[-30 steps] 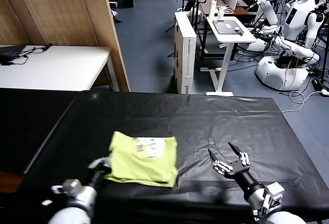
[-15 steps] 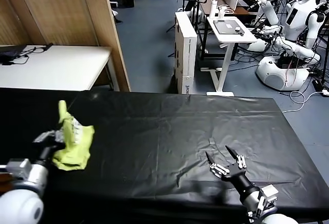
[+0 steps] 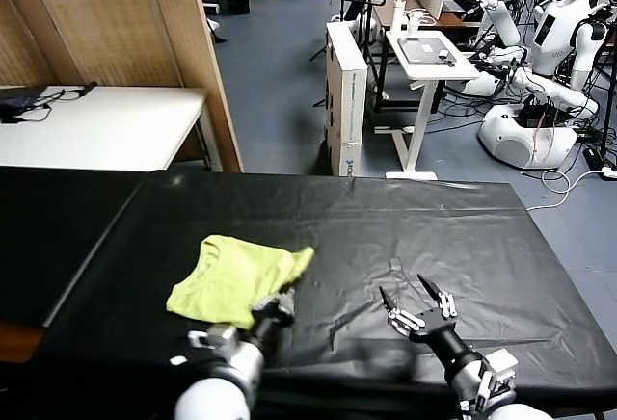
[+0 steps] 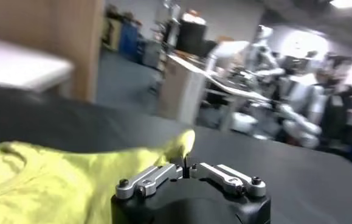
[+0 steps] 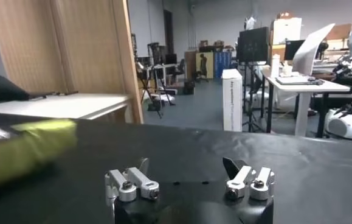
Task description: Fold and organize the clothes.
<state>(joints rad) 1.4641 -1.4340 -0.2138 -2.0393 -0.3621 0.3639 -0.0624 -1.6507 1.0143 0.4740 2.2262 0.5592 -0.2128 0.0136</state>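
The lime yellow-green T-shirt (image 3: 234, 276) lies bunched and partly folded on the black table (image 3: 405, 223), left of centre. My left gripper (image 3: 274, 305) is at the shirt's front right edge. In the left wrist view this gripper (image 4: 188, 167) has its jaws closed together on a pointed corner of the T-shirt (image 4: 54, 179). My right gripper (image 3: 414, 303) is open and empty, low over the table to the right of the shirt. In the right wrist view this gripper (image 5: 188, 169) has its fingers spread wide, and the shirt (image 5: 24, 151) shows off to the side.
A white table (image 3: 96, 126) and a wooden partition (image 3: 145, 25) stand behind the black table at the left. A white desk (image 3: 429, 54) and other robots (image 3: 540, 64) stand at the back right.
Half a second ago my left gripper held the shirt up at the table's far left edge. Now the shirt lies further right, and the left gripper is at its right edge. The right gripper barely moved.
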